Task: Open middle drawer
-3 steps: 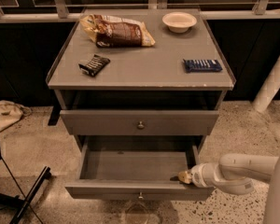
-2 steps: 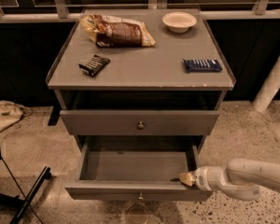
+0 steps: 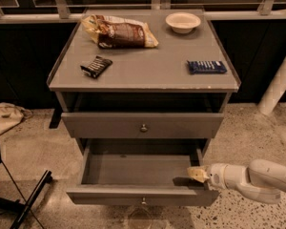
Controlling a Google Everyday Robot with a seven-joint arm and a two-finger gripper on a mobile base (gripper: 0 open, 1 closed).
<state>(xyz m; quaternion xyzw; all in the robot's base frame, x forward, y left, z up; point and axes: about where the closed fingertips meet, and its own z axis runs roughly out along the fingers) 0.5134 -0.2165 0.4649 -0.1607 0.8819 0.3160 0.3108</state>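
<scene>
The grey cabinet (image 3: 143, 82) has two drawer fronts showing. The upper drawer (image 3: 109, 125) has a small round knob (image 3: 143, 127) and stands slightly out. Below it the middle drawer (image 3: 133, 171) is pulled far out, empty inside, its low front (image 3: 100, 195) carrying a small knob (image 3: 143, 202). My gripper (image 3: 196, 174), on a white arm (image 3: 257, 179) coming from the right, sits at the drawer's front right corner, just over its right wall and behind the front panel.
On the cabinet top lie a snack bag (image 3: 119, 32), a white bowl (image 3: 182, 22), a black bar (image 3: 96, 66) and a blue bar (image 3: 207, 67). A black stand leg (image 3: 31, 199) is on the floor at the left. A white post (image 3: 279, 82) stands at the right.
The gripper has shifted slightly right and up at the drawer's right front corner. The drawer stays pulled out as before.
</scene>
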